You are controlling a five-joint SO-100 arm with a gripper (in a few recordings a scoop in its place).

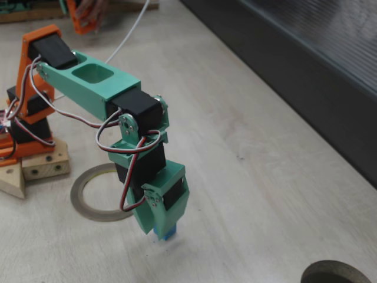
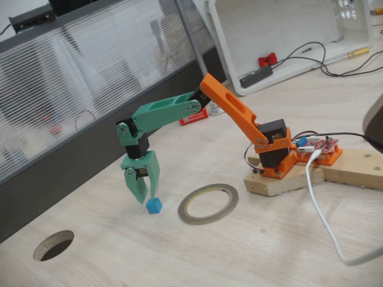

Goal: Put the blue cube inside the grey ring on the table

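Gripper (image 2: 147, 197) nearly closed around blue cube (image 2: 154, 206).

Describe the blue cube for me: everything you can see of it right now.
The blue cube is small, bright blue, plain-faced and solid-looking. It is above the pale wood table, outside the grey ring and apart from it. The green gripper points down right over it, fingertips at its top edge; whether they grip it I cannot tell. In a fixed view only its lower part pokes out below the gripper.
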